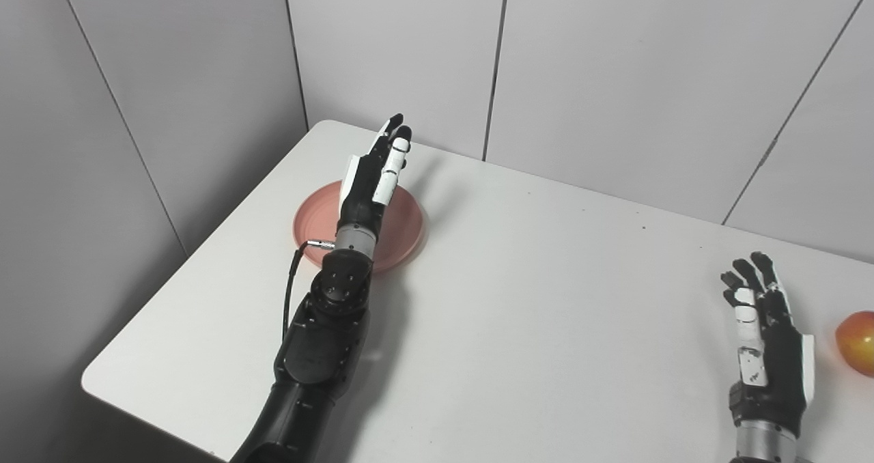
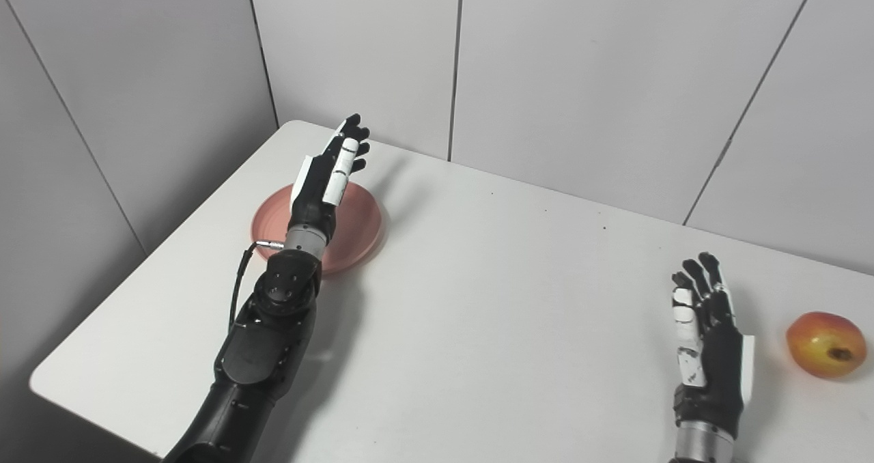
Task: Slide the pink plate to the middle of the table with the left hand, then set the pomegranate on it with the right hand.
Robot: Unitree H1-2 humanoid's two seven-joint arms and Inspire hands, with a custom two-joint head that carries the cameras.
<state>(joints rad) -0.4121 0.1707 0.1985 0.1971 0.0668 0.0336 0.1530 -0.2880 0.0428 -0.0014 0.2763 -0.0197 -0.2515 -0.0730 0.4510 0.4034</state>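
- The pink plate (image 2: 355, 227) is partly covered by the left hand (image 2: 326, 176) and its wrist; whether the hand touches it cannot be told.
- The pomegranate (image 1: 857, 343) is cut off by the right edge in the left eye view.
- The right hand (image 2: 707, 337) shows only down to its wrist; the bottom edge cuts off the arm.
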